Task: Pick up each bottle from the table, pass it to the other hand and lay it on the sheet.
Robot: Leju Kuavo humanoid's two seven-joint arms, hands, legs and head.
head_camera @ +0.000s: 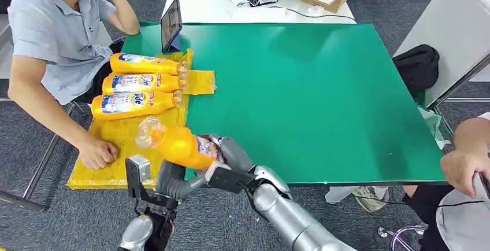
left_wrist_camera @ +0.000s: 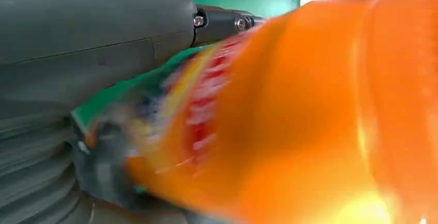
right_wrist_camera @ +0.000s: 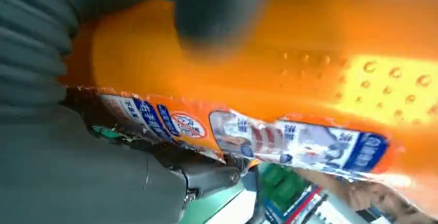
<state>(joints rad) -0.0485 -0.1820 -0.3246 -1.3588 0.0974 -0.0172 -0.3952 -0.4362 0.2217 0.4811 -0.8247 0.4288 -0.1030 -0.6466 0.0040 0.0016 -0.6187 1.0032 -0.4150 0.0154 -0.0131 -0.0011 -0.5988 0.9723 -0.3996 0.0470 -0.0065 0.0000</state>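
Bottle in transfer: We see an orange bottle (head_camera: 176, 144) held over the near edge of the counter (head_camera: 323, 100), beside the near-left corner, its clear cap end tilted toward the yellow sheet (head_camera: 124, 138).
Right robot hand: The right robot hand (head_camera: 231, 152) reaches in from the near edge and grasps the bottle's label end; in the right wrist view its thick thumb (right_wrist_camera: 222, 7) lies across the orange body above the printed label (right_wrist_camera: 289, 139).
Left robot hand: The left robot hand (head_camera: 170, 181) sits just under the bottle at the near edge. In the left wrist view the bottle (left_wrist_camera: 310, 121) is a close orange blur against the hand, and the fingers are open beside it, not clamped on it.
Sheet: It drapes over the left edge of the counter and carries three bottles (head_camera: 138, 83) lying on their sides, side by side and touching, caps pointing toward the middle of the counter.
Bystanders: A person in a grey shirt (head_camera: 52, 31) sits at the left edge with a fist (head_camera: 97, 152) resting on the sheet's near part; another person's hand (head_camera: 465, 167) is by the near-right corner.
Background: A tablet (head_camera: 171, 24) stands at the far-left corner, and a black bag (head_camera: 416, 66) lies off the right edge.
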